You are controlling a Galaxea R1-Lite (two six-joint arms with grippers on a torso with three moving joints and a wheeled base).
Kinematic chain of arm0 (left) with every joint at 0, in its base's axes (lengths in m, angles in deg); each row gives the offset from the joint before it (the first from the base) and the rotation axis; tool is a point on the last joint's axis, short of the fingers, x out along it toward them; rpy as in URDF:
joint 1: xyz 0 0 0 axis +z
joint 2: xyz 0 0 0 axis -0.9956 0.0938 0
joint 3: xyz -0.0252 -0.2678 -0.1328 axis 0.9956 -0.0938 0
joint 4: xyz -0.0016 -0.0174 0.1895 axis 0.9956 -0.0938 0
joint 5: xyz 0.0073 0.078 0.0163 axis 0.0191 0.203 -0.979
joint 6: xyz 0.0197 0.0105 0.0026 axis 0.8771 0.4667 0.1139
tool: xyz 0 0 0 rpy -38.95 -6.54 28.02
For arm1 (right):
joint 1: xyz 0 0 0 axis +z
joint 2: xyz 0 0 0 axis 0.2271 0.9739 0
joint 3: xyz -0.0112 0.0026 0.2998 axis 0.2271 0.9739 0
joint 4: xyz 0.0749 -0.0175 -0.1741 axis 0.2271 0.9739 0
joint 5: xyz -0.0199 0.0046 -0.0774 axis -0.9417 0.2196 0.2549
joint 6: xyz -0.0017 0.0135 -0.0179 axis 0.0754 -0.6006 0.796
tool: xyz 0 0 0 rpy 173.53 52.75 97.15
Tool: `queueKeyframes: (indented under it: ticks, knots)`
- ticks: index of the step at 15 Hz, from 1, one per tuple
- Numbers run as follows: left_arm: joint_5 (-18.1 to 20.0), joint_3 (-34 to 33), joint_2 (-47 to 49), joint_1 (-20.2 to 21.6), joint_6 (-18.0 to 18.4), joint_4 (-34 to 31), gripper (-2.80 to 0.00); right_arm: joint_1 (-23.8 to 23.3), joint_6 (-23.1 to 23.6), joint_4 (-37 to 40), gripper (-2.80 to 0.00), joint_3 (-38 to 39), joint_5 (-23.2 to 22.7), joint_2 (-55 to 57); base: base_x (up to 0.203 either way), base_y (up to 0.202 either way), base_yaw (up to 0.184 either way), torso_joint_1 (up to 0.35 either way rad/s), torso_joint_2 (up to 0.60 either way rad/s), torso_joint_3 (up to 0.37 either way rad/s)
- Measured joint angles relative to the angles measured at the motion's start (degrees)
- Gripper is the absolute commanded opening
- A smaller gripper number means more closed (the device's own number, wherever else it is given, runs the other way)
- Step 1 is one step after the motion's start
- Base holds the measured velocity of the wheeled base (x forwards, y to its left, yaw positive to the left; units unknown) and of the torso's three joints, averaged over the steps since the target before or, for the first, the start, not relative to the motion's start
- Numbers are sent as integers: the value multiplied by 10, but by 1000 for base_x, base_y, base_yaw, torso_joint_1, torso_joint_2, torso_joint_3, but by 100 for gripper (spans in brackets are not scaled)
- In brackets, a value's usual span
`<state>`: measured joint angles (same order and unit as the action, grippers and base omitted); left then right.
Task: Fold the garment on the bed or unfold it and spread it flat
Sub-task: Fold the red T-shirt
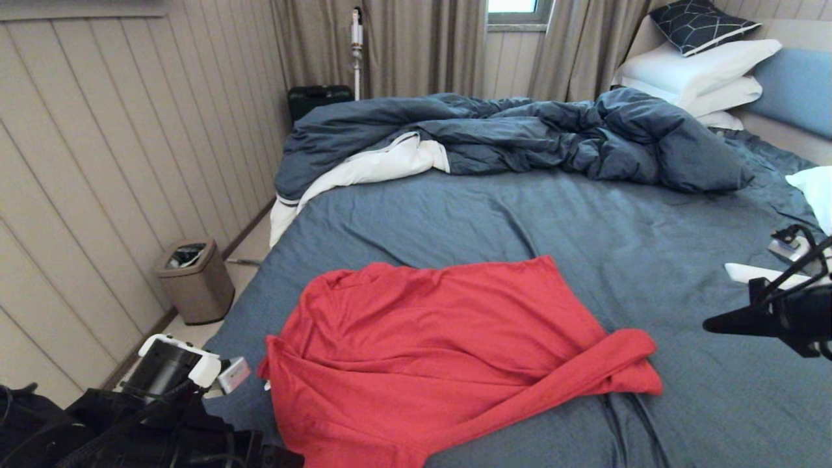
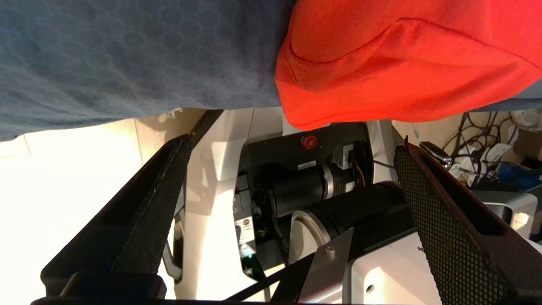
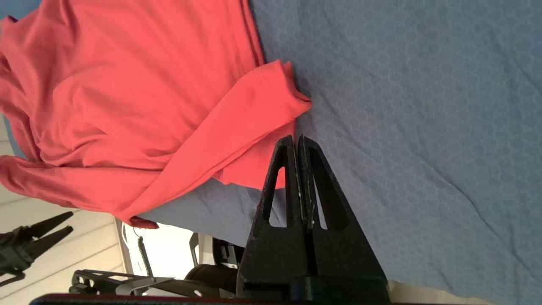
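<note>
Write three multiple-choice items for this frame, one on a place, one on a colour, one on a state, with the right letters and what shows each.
1. Where does the red T-shirt lie on the bed?
A. on the stacked white pillows
B. on the sheet at the near edge, apart from the dark blue duvet
C. under the duvet

2. What colour is the small bin on the floor beside the bed?
A. brown
B. bright green
C. red

3. How do the two tools stand?
A. both shut
B. left open, right shut
C. left shut on the T-shirt, right open

Answers:
1. B: bare sheet lies between the shirt and the duvet.
2. A: its body is brown in the head view.
3. B: the left tool shows its fingers wide apart and empty; the right tool has its fingers pressed together and holds nothing.
</note>
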<state>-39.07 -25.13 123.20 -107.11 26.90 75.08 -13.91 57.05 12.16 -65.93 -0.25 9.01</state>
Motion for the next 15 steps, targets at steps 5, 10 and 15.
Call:
queueKeyframes:
  ticks: [5,10,15]
  knots:
    - [-2,30,-1,-27,-46,-8,0,1,-3,-4,-280,0,-4,-5,0,0,0,0,0,0]
    - [-2,53,7,-59,-99,-14,0,1,10,-5,-280,-17,-11,-37,0,0,0,0,0,0]
    - [-2,67,10,-75,-116,-52,0,-23,32,-7,-280,-24,-61,-50,0,0,0,0,0,0]
